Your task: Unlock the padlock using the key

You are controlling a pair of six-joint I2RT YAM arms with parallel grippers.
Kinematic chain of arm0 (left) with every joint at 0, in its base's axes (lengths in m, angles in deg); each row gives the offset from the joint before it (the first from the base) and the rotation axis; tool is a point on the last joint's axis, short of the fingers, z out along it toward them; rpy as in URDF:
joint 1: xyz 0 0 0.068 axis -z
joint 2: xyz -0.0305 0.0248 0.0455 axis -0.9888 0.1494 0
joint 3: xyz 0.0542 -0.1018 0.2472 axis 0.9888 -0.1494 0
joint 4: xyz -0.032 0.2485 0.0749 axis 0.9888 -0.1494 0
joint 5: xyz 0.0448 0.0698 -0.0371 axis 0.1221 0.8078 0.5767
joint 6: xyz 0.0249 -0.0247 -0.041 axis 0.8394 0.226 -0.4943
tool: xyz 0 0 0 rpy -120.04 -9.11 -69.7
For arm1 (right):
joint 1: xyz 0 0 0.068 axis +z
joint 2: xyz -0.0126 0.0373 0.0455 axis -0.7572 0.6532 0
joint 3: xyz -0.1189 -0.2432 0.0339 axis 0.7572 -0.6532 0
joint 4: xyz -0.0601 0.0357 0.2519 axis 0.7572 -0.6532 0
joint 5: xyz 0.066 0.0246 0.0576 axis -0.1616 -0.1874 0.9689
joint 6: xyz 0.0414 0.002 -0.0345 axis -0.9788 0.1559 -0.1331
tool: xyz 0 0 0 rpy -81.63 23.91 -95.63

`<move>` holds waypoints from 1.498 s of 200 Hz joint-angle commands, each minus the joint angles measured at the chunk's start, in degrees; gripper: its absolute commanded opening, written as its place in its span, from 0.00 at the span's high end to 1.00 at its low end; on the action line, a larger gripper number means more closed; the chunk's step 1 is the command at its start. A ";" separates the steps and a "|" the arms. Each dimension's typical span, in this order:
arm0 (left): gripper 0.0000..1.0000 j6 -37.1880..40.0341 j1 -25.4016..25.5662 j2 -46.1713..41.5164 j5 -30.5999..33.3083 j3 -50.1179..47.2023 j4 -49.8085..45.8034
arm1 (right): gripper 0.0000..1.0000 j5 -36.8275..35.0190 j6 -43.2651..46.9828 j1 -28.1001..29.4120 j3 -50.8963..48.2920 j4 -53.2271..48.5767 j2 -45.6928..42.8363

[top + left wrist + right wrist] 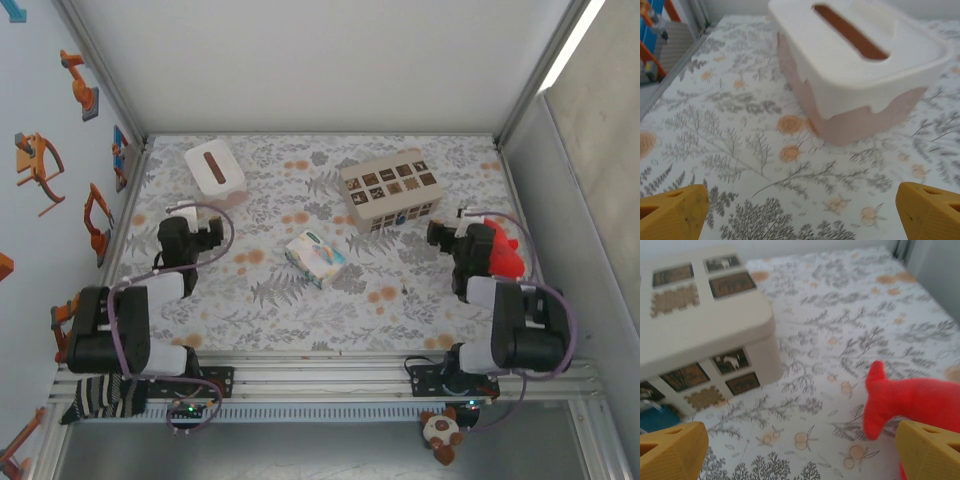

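I cannot make out the padlock or the key in any view. My left gripper (211,232) hovers at the left of the table with its yellow fingertips (675,212) spread wide, open over bare cloth in front of a white and pink tissue box (860,75). My right gripper (440,236) is at the right, open too, yellow fingertips (927,450) far apart. Nothing lies between them. A beige patterned box (705,325) stands ahead to its left and a red plush toy (910,400) lies close on its right.
A small white and teal tissue pack (316,258) lies mid-table. The beige box (390,190) sits at the back right and the tissue box (214,167) at the back left. The floral tablecloth (300,310) covers the table, with walls on three sides.
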 commanded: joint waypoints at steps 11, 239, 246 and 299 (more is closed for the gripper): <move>0.04 -7.11 3.27 -6.08 3.03 18.91 -30.73 | 0.01 -1.01 -2.22 0.14 8.94 -21.84 -13.00; 0.04 -36.64 52.95 29.65 -8.32 59.67 -53.75 | 0.01 7.64 -18.41 0.06 29.36 -60.43 -15.84; 0.04 -36.82 52.97 31.09 -8.58 60.31 -53.77 | 0.01 7.42 -17.48 0.05 30.24 -60.90 -15.12; 0.04 -37.37 51.75 38.18 -12.48 63.49 -53.22 | 0.01 10.46 -14.78 -1.85 40.22 -59.89 -2.47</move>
